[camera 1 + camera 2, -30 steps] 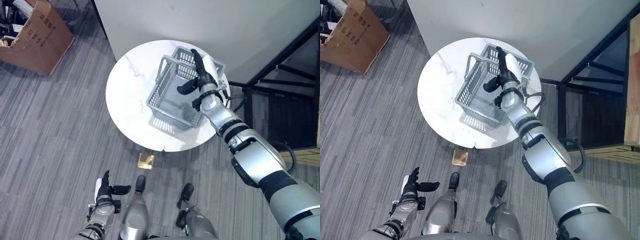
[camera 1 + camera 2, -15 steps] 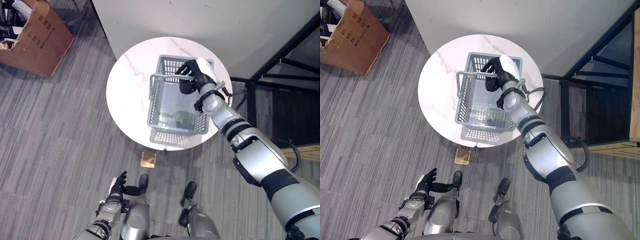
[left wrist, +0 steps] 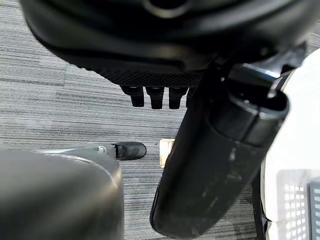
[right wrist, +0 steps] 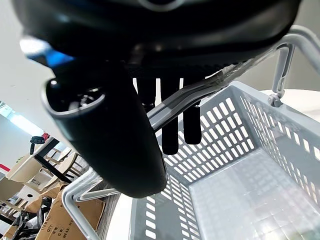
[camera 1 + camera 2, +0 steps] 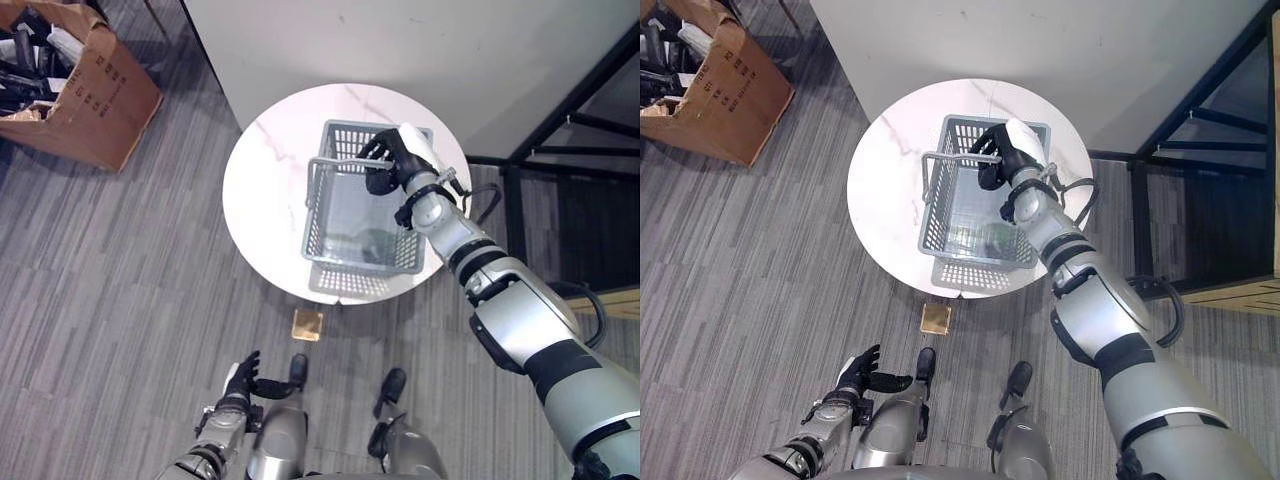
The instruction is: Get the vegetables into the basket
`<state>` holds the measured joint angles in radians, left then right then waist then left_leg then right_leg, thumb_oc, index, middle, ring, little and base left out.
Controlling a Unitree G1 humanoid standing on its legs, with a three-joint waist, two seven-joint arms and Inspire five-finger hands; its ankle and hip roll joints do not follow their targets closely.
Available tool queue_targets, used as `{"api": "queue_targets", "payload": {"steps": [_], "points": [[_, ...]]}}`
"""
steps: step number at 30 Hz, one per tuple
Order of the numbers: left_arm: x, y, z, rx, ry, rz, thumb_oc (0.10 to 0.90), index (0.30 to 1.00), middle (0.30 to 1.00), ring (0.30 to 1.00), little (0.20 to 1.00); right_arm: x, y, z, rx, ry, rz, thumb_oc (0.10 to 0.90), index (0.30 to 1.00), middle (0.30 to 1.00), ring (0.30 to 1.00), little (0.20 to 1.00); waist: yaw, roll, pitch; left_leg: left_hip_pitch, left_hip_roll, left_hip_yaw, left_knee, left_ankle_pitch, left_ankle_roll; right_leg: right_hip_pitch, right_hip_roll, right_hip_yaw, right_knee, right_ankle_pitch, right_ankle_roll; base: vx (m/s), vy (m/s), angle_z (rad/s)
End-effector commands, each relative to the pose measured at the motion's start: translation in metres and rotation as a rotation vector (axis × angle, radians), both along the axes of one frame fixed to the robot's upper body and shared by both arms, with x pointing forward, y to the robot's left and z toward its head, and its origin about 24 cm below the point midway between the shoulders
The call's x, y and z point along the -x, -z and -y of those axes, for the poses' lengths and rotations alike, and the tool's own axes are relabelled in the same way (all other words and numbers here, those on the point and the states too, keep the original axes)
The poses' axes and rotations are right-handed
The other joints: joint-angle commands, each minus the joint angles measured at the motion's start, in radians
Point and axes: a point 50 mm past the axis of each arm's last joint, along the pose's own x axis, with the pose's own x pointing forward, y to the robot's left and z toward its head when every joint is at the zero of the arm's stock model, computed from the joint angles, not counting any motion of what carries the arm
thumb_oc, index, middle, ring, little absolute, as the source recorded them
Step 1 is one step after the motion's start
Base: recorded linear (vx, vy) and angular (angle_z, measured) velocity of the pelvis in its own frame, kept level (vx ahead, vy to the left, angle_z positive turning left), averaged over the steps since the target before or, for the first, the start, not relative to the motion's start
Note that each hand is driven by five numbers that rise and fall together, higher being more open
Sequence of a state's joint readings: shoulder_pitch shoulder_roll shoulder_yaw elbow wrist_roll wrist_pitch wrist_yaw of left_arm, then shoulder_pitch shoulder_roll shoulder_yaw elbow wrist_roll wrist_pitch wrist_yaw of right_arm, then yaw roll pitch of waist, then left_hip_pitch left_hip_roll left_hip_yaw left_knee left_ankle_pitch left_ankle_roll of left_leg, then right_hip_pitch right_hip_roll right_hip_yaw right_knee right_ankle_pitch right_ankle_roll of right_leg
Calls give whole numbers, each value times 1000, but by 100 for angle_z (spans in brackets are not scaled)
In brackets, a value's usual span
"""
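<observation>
**Q:** While your right hand (image 5: 398, 160) has its fingers curled round the basket handle (image 5: 340, 162), how should you carry on?

**A:** Item one, the grip. In the right wrist view the fingers (image 4: 172, 125) hook over the grey bar and the thumb sits under it. Keep that wrap centred on the bar so the basket (image 5: 362, 215) hangs level. Item two, the load. The basket stands at the middle of the round white table (image 5: 265, 190), upper centre of the frame, empty, with only a dim reflection on its floor, near its lower end. Judged from that, lift slowly and straight, so the basket doesn't tip to one side.

**Q:** And your left hand?

**A:** Idle, at the bottom left of the frame over the grey carpet (image 5: 110, 300). Left hand (image 5: 243, 378) fingers are spread and loose, holding nothing.

**Q:** What can't you settle?

**A:** The arm covers the basket's right rim. A small tan square (image 5: 307, 324) lies on the carpet just below the table, kind unknown. A cardboard box (image 5: 95, 95) sits at upper left, contents unclear.
</observation>
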<state>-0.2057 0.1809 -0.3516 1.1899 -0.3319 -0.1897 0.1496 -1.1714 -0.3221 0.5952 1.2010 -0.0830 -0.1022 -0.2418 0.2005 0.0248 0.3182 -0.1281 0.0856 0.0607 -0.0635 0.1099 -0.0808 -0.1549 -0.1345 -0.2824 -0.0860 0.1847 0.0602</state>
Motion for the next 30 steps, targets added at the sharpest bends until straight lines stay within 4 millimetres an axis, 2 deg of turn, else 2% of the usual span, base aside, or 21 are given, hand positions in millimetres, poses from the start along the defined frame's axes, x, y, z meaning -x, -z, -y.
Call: {"api": "queue_targets", "payload": {"steps": [1,2,6,12,17,22,25,26,28,29,30], "points": [[-9,-4,-4,-56,46,17,900,1000,1000,1000,1000,-4,-49,3,175,-22,182,400,300,300,300,300,-5,-49,32,0,-27,-12,-24,-34,27,53,-87,76,-1,-13,68,0,0,0],[-7,-4,-7,-58,33,12,900,1000,1000,1000,1000,1,-62,-7,180,-81,261,400,300,300,300,300,-15,-56,29,4,-26,-6,-24,-36,27,53,-87,82,-1,-12,68,0,0,0],[-1,-1,-10,-62,2,-8,900,1000,1000,1000,1000,17,-85,-33,211,-236,409,400,300,300,300,300,-44,-77,18,19,-22,8,-24,-44,27,55,-84,95,-1,-11,66,3,0,-1],[12,5,-18,-75,-24,-52,900,1000,1000,1000,1000,45,-98,-53,128,-435,461,400,300,300,300,300,-80,-103,-4,50,-18,27,-24,-58,29,71,-81,116,-1,-14,61,13,0,-17],[23,9,-24,-79,-36,-88,900,1000,1000,1000,1000,55,-91,-62,70,-529,400,400,300,300,300,300,-103,-115,-26,78,-14,43,-24,-68,32,86,-77,131,-1,-18,55,8,-6,-16],[42,15,-33,-81,-56,-149,900,1000,1000,1000,1000,73,-72,-72,9,-674,259,400,300,300,300,300,-141,-123,-64,125,-9,70,-24,-84,33,114,-70,156,-1,-27,50,4,-12,-13],[48,17,-35,-80,-60,-174,900,1000,1000,1000,1000,77,-56,-68,-1,-692,180,400,300,300,300,300,-162,-124,-80,144,-5,86,-24,-89,33,122,-66,171,-1,-29,49,-11,-10,-10],[48,17,-35,-80,-60,-174,900,1000,1000,1000,1000,77,-56,-68,-1,-691,179,400,300,300,300,300,-162,-124,-80,145,-5,87,-24,-89,33,122,-66,171,-1,-29,49,-10,-11,-12],[54,19,-35,-72,-60,-189,900,1000,1000,1000,1000,78,-41,-59,-15,-663,149,400,300,300,300,300,-176,-121,-89,159,-3,98,-24,-93,34,125,-62,186,-1,-28,49,-16,-9,-20],[54,19,-35,-72,-60,-190,900,1000,1000,1000,1000,79,-41,-59,-15,-663,148,400,300,300,300,300,-175,-121,-89,160,-3,99,-24,-94,34,125,-62,187,-1,-28,49,-27,-14,-18],[56,21,-33,-66,-58,-198,900,1000,1000,1000,1000,79,-29,-51,-19,-628,123,400,300,300,300,300,-186,-120,-93,168,-2,110,-24,-96,34,124,-58,197,-1,-28,49,-30,-20,-17]]}}
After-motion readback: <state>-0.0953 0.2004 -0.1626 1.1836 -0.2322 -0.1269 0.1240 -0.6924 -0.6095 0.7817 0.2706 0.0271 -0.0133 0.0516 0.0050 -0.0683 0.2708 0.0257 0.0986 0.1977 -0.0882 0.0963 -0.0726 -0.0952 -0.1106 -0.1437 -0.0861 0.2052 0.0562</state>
